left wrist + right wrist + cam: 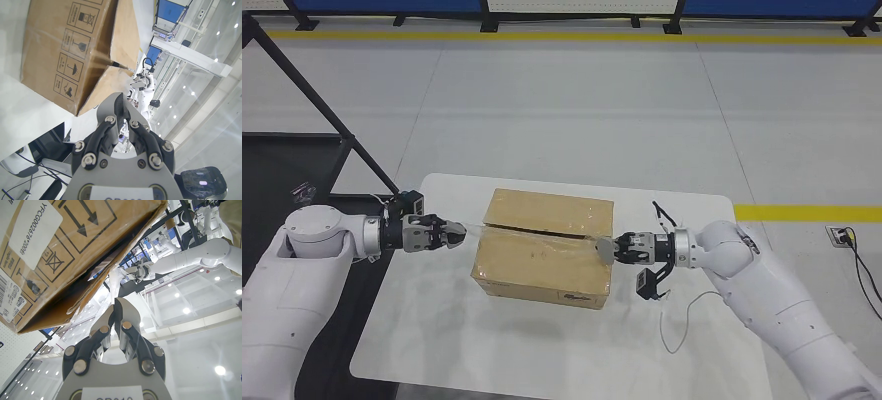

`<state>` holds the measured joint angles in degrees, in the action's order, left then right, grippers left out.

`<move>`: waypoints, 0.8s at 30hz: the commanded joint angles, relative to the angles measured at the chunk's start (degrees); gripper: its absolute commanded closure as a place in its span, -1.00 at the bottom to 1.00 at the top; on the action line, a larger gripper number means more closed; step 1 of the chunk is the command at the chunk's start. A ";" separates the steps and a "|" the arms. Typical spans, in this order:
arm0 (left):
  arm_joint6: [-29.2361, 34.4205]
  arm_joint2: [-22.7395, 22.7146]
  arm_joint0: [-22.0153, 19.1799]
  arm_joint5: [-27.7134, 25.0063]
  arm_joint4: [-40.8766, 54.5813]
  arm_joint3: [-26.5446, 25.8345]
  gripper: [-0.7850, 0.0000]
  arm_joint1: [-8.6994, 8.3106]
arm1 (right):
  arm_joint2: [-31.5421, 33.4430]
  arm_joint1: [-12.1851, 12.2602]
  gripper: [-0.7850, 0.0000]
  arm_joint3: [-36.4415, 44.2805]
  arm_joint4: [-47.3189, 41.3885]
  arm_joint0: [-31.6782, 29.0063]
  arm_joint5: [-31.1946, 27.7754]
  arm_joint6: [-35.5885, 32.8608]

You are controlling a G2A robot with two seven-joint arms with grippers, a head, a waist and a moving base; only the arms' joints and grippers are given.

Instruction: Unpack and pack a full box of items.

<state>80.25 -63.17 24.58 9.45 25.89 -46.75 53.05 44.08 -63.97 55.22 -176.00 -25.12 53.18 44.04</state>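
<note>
White table [422,320], cardboard box [542,250], flaps [547,212] ajar, contents hidden

Brown cardboard box [542,255] printed with black handling symbols [71,53] and a white label [34,234]; beneath the box, a white table [432,320].

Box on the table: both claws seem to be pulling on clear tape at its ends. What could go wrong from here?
1. The left gripper and right gripper both look shut on thin clear tape; it could tear or slip out, leaving bits stuck to the flaps.
2. Nothing holds the box down on the table, so uneven pulling might drag or twist it.
</note>
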 commanded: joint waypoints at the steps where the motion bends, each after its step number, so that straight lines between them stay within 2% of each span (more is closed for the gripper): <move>1: -0.21 0.03 -0.05 0.15 -0.04 0.04 0.48 -0.01 | 0.44 -0.22 1.00 -0.31 0.00 -0.11 0.05 0.46; 6: -0.38 0.30 -0.13 0.78 -0.75 0.00 0.29 -0.10 | 2.05 -0.71 1.00 -0.93 0.00 -0.68 0.35 1.77; 24: -0.96 -0.69 0.64 0.59 -0.96 -0.36 0.36 -0.83 | 6.74 -1.92 1.00 -1.37 0.00 -1.10 0.12 3.18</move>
<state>79.26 -63.82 25.18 10.03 24.99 -47.08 52.26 50.71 -65.84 53.95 -176.00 -26.24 53.18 47.32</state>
